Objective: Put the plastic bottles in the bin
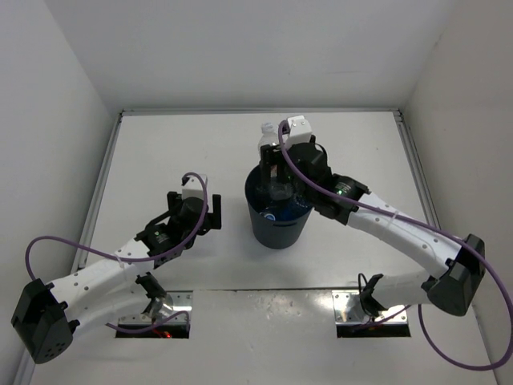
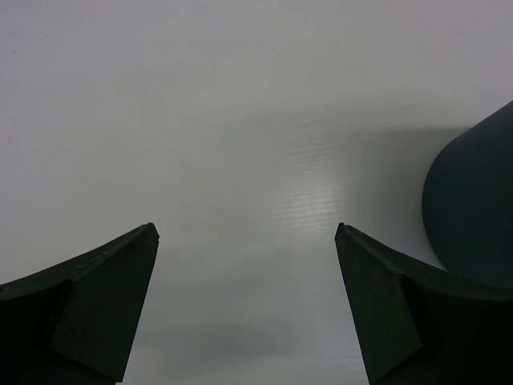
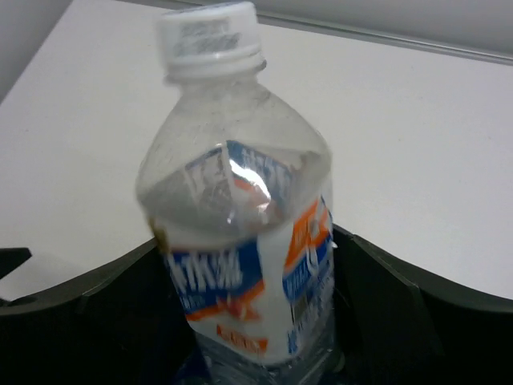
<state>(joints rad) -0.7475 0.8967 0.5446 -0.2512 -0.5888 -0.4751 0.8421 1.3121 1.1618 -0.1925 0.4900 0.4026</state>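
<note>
The dark grey bin (image 1: 276, 223) stands mid-table, with at least one clear bottle (image 1: 280, 199) lying inside. My right gripper (image 1: 280, 164) hangs over the bin's far rim. A clear plastic bottle (image 3: 240, 233) with a white cap (image 1: 266, 132) and a blue, white and orange label stands upright between its fingers (image 3: 401, 305). That bottle is motion-blurred while the fingers are sharp, so the right gripper (image 3: 244, 237) looks open around it. My left gripper (image 1: 196, 212) sits left of the bin, low over the table. The left gripper (image 2: 247, 233) is wide open and empty, with the bin (image 2: 473, 208) at its right.
White enclosure walls (image 1: 72, 96) surround the table on three sides, with a metal rail (image 1: 256, 112) along the back edge. Purple cables (image 1: 449, 233) loop off both arms. Two metal base plates (image 1: 353, 309) sit at the near edge.
</note>
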